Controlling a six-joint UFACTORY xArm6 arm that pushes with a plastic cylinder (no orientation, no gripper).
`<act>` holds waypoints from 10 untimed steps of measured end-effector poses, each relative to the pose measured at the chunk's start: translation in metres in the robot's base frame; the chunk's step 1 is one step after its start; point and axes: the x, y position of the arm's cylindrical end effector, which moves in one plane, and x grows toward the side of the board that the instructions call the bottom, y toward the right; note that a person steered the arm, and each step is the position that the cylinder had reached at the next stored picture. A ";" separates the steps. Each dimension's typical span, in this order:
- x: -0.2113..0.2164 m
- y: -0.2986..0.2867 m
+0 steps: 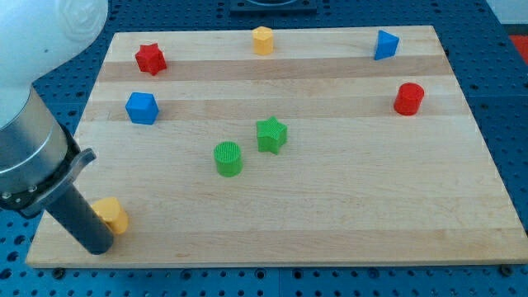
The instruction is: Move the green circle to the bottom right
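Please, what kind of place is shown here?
Probably a robotics lab bench: a wooden board carrying small coloured blocks, such as the green circle, set on a blue perforated table, with my tip touching it.

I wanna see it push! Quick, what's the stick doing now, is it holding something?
My tip: holds nothing; it sits beside the yellow block, far from the green circle.

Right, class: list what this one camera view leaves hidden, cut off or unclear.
- Yellow block at the view's bottom left: its left part is behind the rod, shape unclear.
- My tip: whether it touches that block cannot be told.
- Arm: cut off by the view's left edge.
- Dark object at the view's top: cropped, unidentifiable.
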 end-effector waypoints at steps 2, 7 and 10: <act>-0.017 0.101; -0.157 0.083; -0.096 0.150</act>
